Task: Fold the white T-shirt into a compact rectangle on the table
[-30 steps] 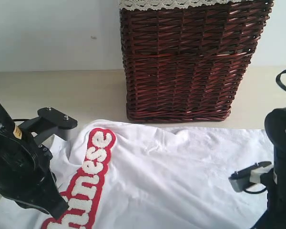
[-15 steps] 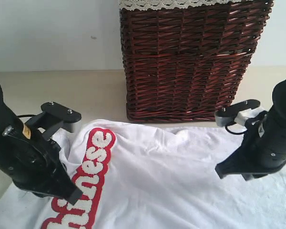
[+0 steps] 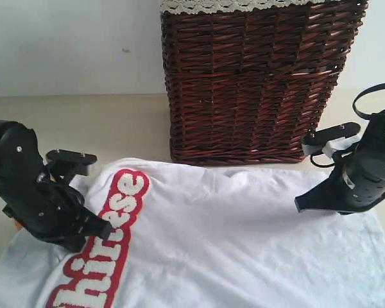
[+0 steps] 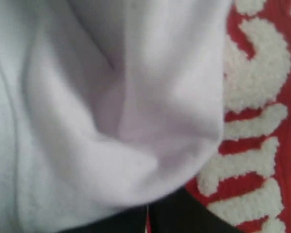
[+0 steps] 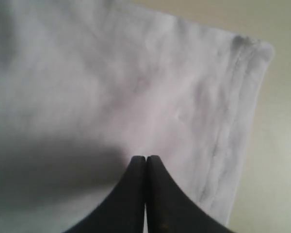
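White T-shirt (image 3: 231, 237) lies spread, still unfolded, on the table (image 3: 115, 122) betw. wicker basket (image 3: 256, 83) & near edge, L gripper (image 3: 104, 228) & R gripper (image 3: 299, 206) both w/ jaws closed at opposite sides, apparently to work both sides together; hold on cloth unclear.

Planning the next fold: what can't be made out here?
Soft white cotton T-shirt: near edge cut off by exterior view's bottom.
Left pincer: left wrist view, bunched blurred cloth covers its tips; any pinch unclear.
Dark woven wicker basket: exterior view, top cropped, inside hidden.
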Controlling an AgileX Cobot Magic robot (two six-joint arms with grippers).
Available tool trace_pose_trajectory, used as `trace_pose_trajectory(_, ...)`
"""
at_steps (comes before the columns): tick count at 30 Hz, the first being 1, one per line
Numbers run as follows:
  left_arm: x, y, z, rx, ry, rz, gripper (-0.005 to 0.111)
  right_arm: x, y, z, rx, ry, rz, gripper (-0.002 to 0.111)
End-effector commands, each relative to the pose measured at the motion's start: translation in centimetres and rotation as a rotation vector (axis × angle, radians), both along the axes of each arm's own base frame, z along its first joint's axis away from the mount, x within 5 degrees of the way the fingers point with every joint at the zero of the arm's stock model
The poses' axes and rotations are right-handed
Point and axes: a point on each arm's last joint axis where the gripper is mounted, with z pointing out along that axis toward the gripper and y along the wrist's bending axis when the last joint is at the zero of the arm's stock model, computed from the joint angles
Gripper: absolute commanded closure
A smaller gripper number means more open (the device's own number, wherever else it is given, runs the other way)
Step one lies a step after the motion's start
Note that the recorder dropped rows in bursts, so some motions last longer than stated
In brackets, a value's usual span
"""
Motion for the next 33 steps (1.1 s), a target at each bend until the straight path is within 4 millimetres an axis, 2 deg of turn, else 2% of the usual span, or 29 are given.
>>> trace_pose_trajectory(1,0.8,3.4,-2.0,0.054,0.126,0.102,0.107,2.2,0.5,-1.1,0.015,-0.021,0.055,0.108)
trace_pose_trajectory(4,0.7,4.2,-2.5,0.057,0.175,0.139,0.107,3.5,0.8,-2.0,0.006,-0.012,0.065,0.108)
trace_pose_trajectory(8,-0.1,3.6,-2.4,0.049,0.247,0.106,0.107,4.5,1.0,-2.8,-0.011,0.001,0.094,0.108)
trace_pose_trajectory(13,-1.1,3.4,-2.2,0.072,0.341,0.040,0.107,4.5,0.9,-1.4,-0.009,-0.023,0.069,0.108)
trace_pose_trajectory(18,-1.6,3.5,-2.0,0.081,0.395,0.024,0.107,4.1,1.0,1.7,0.016,-0.063,0.054,0.108)
trace_pose_trajectory(21,-1.4,3.4,-1.0,0.065,0.345,0.021,0.107,3.6,1.2,4.3,0.067,-0.120,0.060,0.108)
trace_pose_trajectory(26,-0.8,3.3,2.3,0.018,0.202,0.022,0.107,2.2,1.8,9.1,0.186,-0.228,0.113,0.108)
trace_pose_trajectory(29,-0.6,3.3,5.1,-0.017,0.076,0.022,0.106,1.4,1.9,11.7,0.235,-0.290,0.148,0.108)
trace_pose_trajectory(31,-0.4,3.4,6.7,-0.039,-0.007,0.029,0.099,0.7,1.9,13.2,0.254,-0.309,0.168,0.108)
trace_pose_trajectory(33,0.2,3.7,8.0,-0.057,-0.071,0.051,0.085,0.0,1.9,14.7,0.264,-0.315,0.179,0.108)
